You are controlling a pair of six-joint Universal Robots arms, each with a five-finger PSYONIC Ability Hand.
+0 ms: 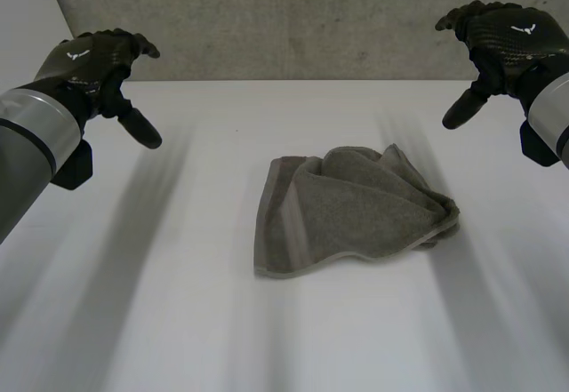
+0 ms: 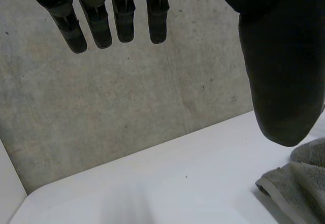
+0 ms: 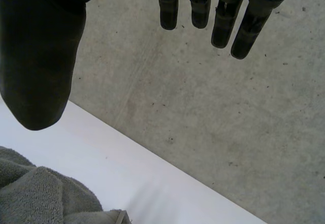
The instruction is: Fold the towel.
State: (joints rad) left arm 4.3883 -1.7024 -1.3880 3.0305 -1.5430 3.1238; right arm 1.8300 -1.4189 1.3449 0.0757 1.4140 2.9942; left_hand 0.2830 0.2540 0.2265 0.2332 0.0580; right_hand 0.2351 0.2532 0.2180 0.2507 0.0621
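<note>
Head view had the towel (image 1: pixel 356 210) crumpled on the table (image 1: pixel 160 321), between and clear of both sets of fingertips. Left hand (image 1: pixel 89 61) and right hand (image 1: pixel 508 35) hovered, fingers spread, holding nothing. Pinching a bunched layer, not a corner, could tangle it further

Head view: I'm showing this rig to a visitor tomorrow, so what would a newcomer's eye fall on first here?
The crumpled grey-green towel, lying in a loose heap near the middle of the white table, draws the eye first. Next come the left robot hand and the right robot hand, black, held up on either side of it, both open and touching nothing.
</note>
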